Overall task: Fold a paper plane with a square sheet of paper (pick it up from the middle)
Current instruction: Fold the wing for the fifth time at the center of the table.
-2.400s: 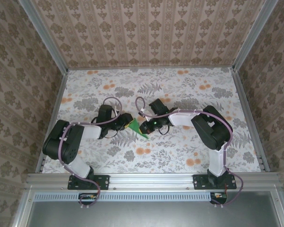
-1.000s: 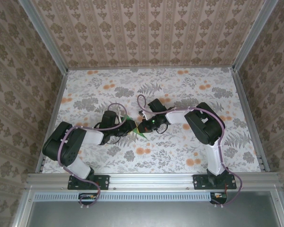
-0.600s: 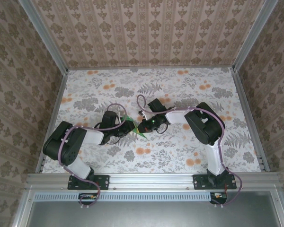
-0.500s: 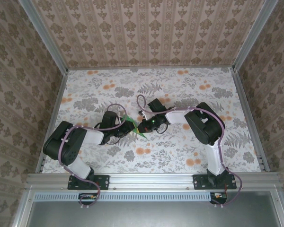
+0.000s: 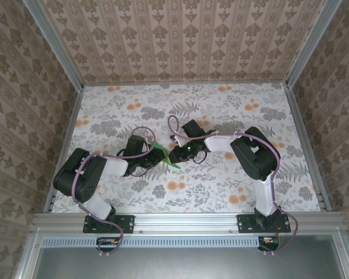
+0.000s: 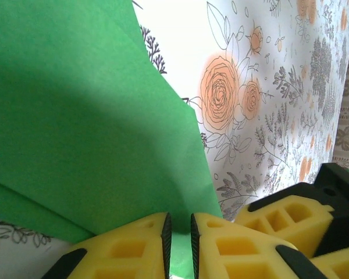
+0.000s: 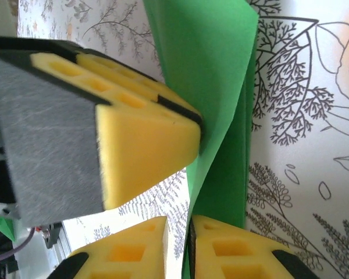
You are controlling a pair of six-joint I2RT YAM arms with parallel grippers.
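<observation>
The square sheet of paper (image 5: 172,164), bright green and creased smaller, lies between both grippers at the table's middle. My left gripper (image 5: 160,154) comes from the left and my right gripper (image 5: 174,154) from the right. In the left wrist view the paper (image 6: 87,128) runs down into the narrow slot of the left gripper (image 6: 179,244), whose pads stand slightly apart around it. In the right wrist view a raised flap of the paper (image 7: 215,87) leans along one pad of the right gripper (image 7: 177,250), with a small gap and table pattern showing between the pads. A left finger (image 7: 139,145) presses against that flap.
The floral table (image 5: 221,110) is walled by patterned panels on three sides. One yellow right finger (image 6: 285,218) sits close beside my left gripper. The two grippers nearly touch each other over the paper.
The left jaws have narrowed around the paper's edge. The right jaws, shut on the paper before, have parted a little. The left arm stayed nearly in place over the last second, while the right arm began to move.
</observation>
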